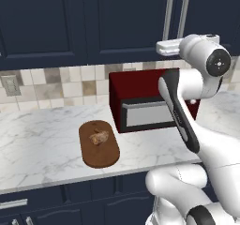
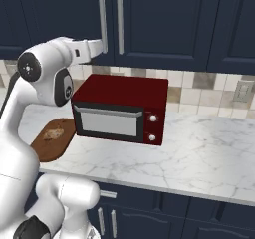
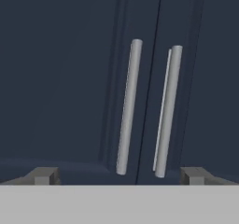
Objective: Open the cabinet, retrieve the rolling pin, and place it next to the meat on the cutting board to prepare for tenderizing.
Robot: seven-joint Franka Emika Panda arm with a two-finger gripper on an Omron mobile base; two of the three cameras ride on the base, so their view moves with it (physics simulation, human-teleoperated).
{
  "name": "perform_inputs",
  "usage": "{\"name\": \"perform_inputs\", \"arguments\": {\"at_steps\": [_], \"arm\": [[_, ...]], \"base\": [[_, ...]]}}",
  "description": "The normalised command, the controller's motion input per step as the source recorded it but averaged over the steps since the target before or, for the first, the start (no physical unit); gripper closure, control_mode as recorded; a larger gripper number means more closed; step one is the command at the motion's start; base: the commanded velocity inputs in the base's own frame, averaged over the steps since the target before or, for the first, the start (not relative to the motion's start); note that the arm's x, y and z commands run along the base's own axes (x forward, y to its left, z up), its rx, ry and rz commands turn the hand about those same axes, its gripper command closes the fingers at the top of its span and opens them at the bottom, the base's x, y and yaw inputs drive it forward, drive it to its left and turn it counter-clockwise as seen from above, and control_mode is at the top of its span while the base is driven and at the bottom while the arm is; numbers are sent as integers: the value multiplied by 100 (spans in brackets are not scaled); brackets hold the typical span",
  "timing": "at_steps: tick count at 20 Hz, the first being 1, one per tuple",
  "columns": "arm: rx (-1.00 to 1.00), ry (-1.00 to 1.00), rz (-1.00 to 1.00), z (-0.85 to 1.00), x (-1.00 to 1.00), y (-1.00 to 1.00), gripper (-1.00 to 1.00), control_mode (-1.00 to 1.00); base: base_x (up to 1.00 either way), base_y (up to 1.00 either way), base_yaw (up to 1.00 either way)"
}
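The cabinet (image 1: 131,18) (image 2: 149,19) (image 3: 60,78) hangs above the counter with both navy doors shut. Its left bar handle (image 3: 128,106) and right bar handle (image 3: 167,111) stand side by side at the door seam. My gripper (image 3: 119,176) (image 1: 159,47) (image 2: 103,46) is open and empty, held level just in front of the handles' lower ends, touching neither. The cutting board (image 1: 101,156) (image 2: 50,148) lies on the counter to the left, below the gripper. The meat (image 1: 99,137) (image 2: 54,132) sits on its far half. The rolling pin is hidden.
A dark red microwave (image 1: 140,111) (image 2: 119,108) stands on the marble counter (image 1: 37,139) (image 2: 199,153) right under the gripper. Wall outlets (image 1: 9,84) (image 2: 244,91) sit in the tiled backsplash. Navy drawers (image 1: 14,204) and lower doors (image 2: 107,220) run under the counter edge.
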Motion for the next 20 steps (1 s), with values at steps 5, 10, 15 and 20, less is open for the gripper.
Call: {"name": "perform_inputs", "arguments": {"at_steps": [5,10,15,20], "arm": [[0,1,0,0,47,0,-100,-100],[1,1,0,0,44,0,-100,-100],[1,2,0,0,43,0,-100,-100],[2,1,0,0,38,0,-100,-100]], "base": [[0,0,0],[0,0,0],[0,0,0],[0,0,0]]}}
